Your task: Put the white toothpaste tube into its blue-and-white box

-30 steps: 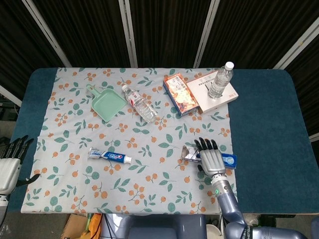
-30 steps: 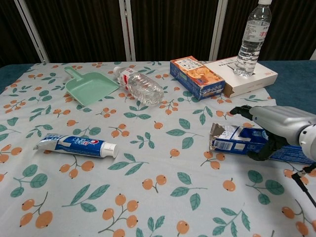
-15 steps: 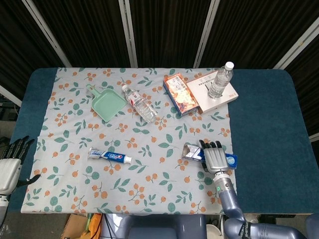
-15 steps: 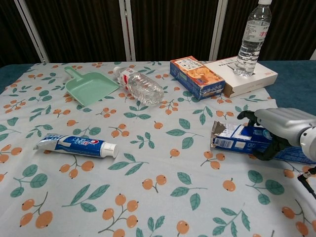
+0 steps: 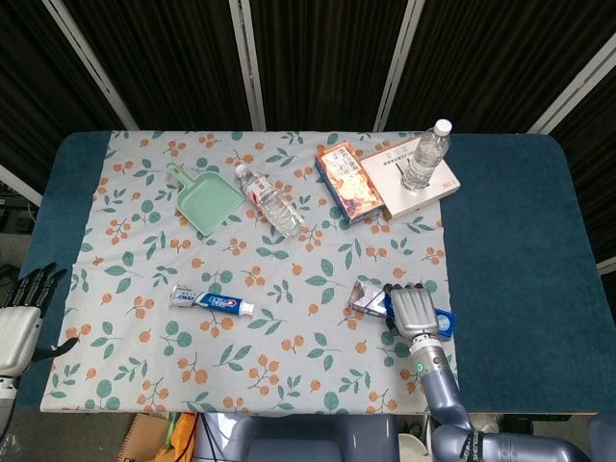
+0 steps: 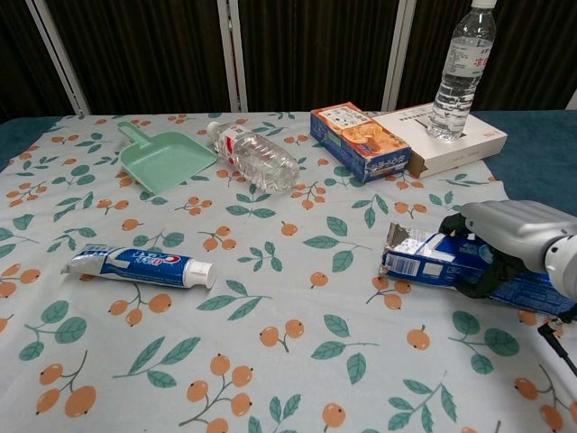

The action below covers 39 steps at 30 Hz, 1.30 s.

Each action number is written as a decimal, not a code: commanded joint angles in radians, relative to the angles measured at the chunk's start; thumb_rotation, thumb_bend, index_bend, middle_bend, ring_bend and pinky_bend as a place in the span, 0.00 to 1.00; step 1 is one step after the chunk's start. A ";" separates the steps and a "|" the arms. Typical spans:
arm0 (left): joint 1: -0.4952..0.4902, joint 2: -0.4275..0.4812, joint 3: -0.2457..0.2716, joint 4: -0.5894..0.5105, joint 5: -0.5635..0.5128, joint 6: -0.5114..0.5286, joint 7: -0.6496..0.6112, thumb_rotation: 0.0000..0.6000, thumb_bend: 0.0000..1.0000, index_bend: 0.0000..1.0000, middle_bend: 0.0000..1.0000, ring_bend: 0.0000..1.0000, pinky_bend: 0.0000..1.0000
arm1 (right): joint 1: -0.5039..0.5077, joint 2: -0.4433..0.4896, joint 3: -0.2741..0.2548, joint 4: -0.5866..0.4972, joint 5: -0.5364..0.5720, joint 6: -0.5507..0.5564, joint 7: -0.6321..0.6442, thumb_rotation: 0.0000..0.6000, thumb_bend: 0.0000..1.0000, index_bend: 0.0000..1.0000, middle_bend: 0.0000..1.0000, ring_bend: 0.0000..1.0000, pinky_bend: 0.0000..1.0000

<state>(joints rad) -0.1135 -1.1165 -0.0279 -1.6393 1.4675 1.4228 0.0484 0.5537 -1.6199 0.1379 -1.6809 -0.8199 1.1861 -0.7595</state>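
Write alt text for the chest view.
The robot's right hand grips the blue-and-white toothpaste box, its open end facing left, on a floral tablecloth. The white toothpaste tube lies apart at the left, untouched.

Hidden, cropped or unreadable items

My right hand [image 5: 415, 310] covers the middle of the blue-and-white box [image 6: 424, 255], so only its torn open end and far blue tip show from the head; in the chest view the right edge cuts off my wrist and the box's far end. My left hand [image 5: 17, 318] is cropped by the left edge in the head view. The upright bottle [image 6: 459, 68] loses its cap at the top edge in the chest view. Fine print on the toothpaste tube [image 5: 211, 301] is too small to read.
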 commanded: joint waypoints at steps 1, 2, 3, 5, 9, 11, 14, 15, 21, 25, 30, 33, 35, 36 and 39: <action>0.000 0.000 0.000 -0.001 -0.001 0.001 0.000 1.00 0.02 0.02 0.00 0.01 0.08 | -0.011 0.012 -0.013 -0.017 -0.023 0.010 0.021 1.00 0.35 0.39 0.49 0.46 0.34; 0.001 0.000 0.000 -0.002 -0.001 0.000 0.001 1.00 0.02 0.02 0.00 0.01 0.08 | -0.015 0.016 -0.017 -0.023 -0.033 0.013 0.028 1.00 0.35 0.39 0.49 0.46 0.34; 0.001 0.000 0.000 -0.002 -0.002 0.000 0.001 1.00 0.02 0.02 0.00 0.01 0.08 | -0.019 0.022 -0.021 -0.031 -0.044 0.018 0.036 1.00 0.35 0.39 0.49 0.46 0.34; 0.001 0.000 0.000 -0.004 -0.005 -0.001 0.002 1.00 0.02 0.03 0.00 0.01 0.08 | -0.032 0.039 -0.031 -0.055 -0.082 0.031 0.065 1.00 0.35 0.40 0.49 0.46 0.34; 0.000 0.000 -0.002 -0.008 -0.008 -0.003 0.007 1.00 0.02 0.04 0.00 0.01 0.08 | -0.061 0.082 -0.046 -0.119 -0.170 0.063 0.135 1.00 0.35 0.40 0.49 0.46 0.34; -0.002 -0.001 -0.002 -0.013 -0.010 -0.006 0.015 1.00 0.02 0.04 0.00 0.01 0.08 | -0.085 0.118 -0.059 -0.165 -0.234 0.090 0.187 1.00 0.35 0.40 0.50 0.46 0.34; -0.011 -0.003 -0.004 -0.022 -0.009 -0.015 0.040 1.00 0.02 0.05 0.00 0.01 0.08 | -0.116 0.168 -0.081 -0.212 -0.311 0.117 0.251 1.00 0.36 0.40 0.50 0.46 0.34; -0.014 -0.003 -0.004 -0.026 -0.009 -0.019 0.048 1.00 0.02 0.05 0.00 0.02 0.08 | -0.123 0.180 -0.089 -0.222 -0.330 0.123 0.267 1.00 0.35 0.41 0.50 0.46 0.34; -0.070 -0.010 -0.022 -0.080 -0.040 -0.100 0.146 1.00 0.02 0.09 0.04 0.05 0.12 | -0.149 0.250 -0.114 -0.269 -0.418 0.138 0.325 1.00 0.35 0.41 0.50 0.46 0.34; -0.138 -0.031 -0.061 -0.106 -0.113 -0.188 0.255 1.00 0.02 0.12 0.08 0.12 0.22 | -0.163 0.285 -0.124 -0.280 -0.448 0.140 0.356 1.00 0.35 0.41 0.50 0.46 0.34; -0.237 -0.078 -0.118 -0.112 -0.219 -0.286 0.401 1.00 0.07 0.23 0.21 0.25 0.39 | -0.169 0.306 -0.116 -0.287 -0.457 0.135 0.394 1.00 0.35 0.41 0.50 0.46 0.34; -0.288 -0.112 -0.134 -0.106 -0.277 -0.333 0.477 1.00 0.07 0.26 0.28 0.29 0.41 | -0.172 0.314 -0.113 -0.292 -0.464 0.133 0.409 1.00 0.35 0.41 0.50 0.46 0.34; -0.321 -0.143 -0.142 -0.099 -0.323 -0.359 0.530 1.00 0.07 0.27 0.30 0.29 0.41 | -0.175 0.317 -0.111 -0.295 -0.469 0.132 0.418 1.00 0.35 0.41 0.50 0.46 0.34; -0.333 -0.157 -0.143 -0.097 -0.339 -0.367 0.549 1.00 0.08 0.28 0.31 0.29 0.41 | -0.176 0.319 -0.109 -0.296 -0.469 0.132 0.421 1.00 0.35 0.41 0.50 0.46 0.34; -0.368 -0.211 -0.142 -0.078 -0.382 -0.381 0.605 1.00 0.08 0.29 0.32 0.29 0.41 | -0.179 0.320 -0.110 -0.298 -0.472 0.128 0.421 1.00 0.36 0.41 0.50 0.46 0.34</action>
<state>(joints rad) -0.4524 -1.2926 -0.1638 -1.7316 1.1175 1.0609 0.6198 0.3745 -1.2999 0.0279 -1.9791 -1.2918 1.3142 -0.3381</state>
